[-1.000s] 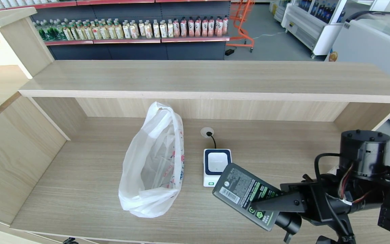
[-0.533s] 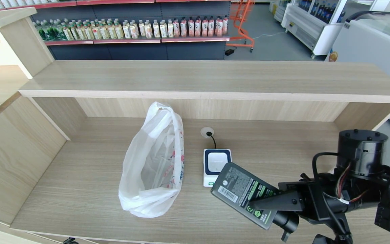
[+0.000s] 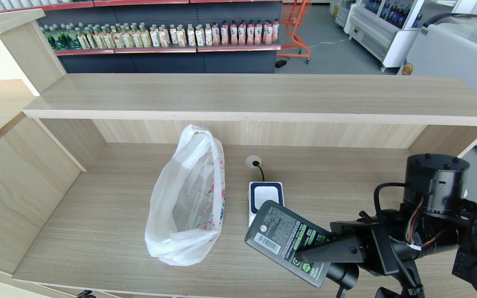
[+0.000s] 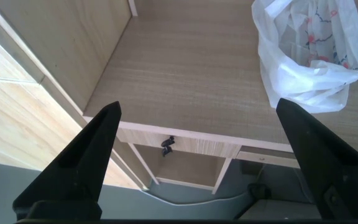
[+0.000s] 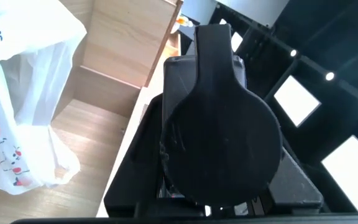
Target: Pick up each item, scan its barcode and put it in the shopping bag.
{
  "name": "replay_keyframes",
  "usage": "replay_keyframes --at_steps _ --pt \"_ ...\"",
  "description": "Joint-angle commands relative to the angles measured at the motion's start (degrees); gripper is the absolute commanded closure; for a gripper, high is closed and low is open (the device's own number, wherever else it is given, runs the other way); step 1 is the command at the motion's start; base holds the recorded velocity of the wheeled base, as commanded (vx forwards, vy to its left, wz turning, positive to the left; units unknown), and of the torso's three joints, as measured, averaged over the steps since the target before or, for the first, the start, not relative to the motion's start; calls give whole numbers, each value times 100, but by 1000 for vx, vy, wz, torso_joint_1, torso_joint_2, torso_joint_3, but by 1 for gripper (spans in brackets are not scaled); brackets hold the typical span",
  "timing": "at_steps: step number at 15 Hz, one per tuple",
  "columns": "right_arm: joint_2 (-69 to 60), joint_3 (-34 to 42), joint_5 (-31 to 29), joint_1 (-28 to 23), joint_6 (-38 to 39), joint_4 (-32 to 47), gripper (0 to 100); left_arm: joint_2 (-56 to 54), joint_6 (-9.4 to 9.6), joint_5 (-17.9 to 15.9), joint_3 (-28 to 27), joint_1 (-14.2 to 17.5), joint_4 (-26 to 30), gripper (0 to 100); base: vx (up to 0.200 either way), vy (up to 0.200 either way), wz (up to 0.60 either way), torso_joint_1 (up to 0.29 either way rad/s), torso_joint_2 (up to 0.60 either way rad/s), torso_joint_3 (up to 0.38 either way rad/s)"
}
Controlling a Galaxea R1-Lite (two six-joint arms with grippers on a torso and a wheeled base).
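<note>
Right gripper (image 3: 304, 256) clamps pack (image 3: 280, 234) above scanner (image 3: 265, 194), barcode (image 3: 267, 243) facing up: rotate barcode toward scanner window. Left gripper (image 4: 197, 109) wide.

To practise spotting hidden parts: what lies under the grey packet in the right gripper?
In the head view, the barcode scanner sits partly beneath the grey packet, on the wooden counter. Its far end and cable show; its near end is covered.

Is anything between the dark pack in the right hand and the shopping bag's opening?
Nothing visible. The right hand holds the dark grey flat pack above the low white-and-blue barcode scanner. Only the wooden counter lies between the pack and the white plastic shopping bag to its left, whose mouth is open.
</note>
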Motion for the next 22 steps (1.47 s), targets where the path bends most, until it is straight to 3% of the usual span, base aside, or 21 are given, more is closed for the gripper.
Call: replay_keyframes --at_steps 1,9,13,14,15,17,20,21,22 --pt "-26 30 2 19 -2 2 100 -2 -1 4 0 0 0 0 0 0 0 0 0 0" --pt "-61 127 -130 -16 174 204 100 -2 -1 4 0 0 0 0 0 0 0 0 0 0" --pt "-1072 268 -1281 -877 3241 1180 100 -2 -1 4 0 0 0 0 0 0 0 0 0 0" --pt "-1142 268 -1413 -939 3514 1136 100 -2 -10 -5 0 0 0 0 0 0 0 0 0 0" --pt "-1230 276 -1378 -1115 3584 1039 100 -2 -1 4 0 0 0 0 0 0 0 0 0 0" --pt "-1415 496 -1246 -1730 4243 1628 100 -2 -1 4 0 0 0 0 0 0 0 0 0 0" --pt "-1722 276 -807 -1950 6326 2252 100 -2 -1 4 0 0 0 0 0 0 0 0 0 0" --pt "-2056 145 -886 -2319 8681 2252 100 -2 -1 4 0 0 0 0 0 0 0 0 0 0" --pt "-2065 57 -1307 -2398 9894 2244 100 -2 -1 4 0 0 0 0 0 0 0 0 0 0"
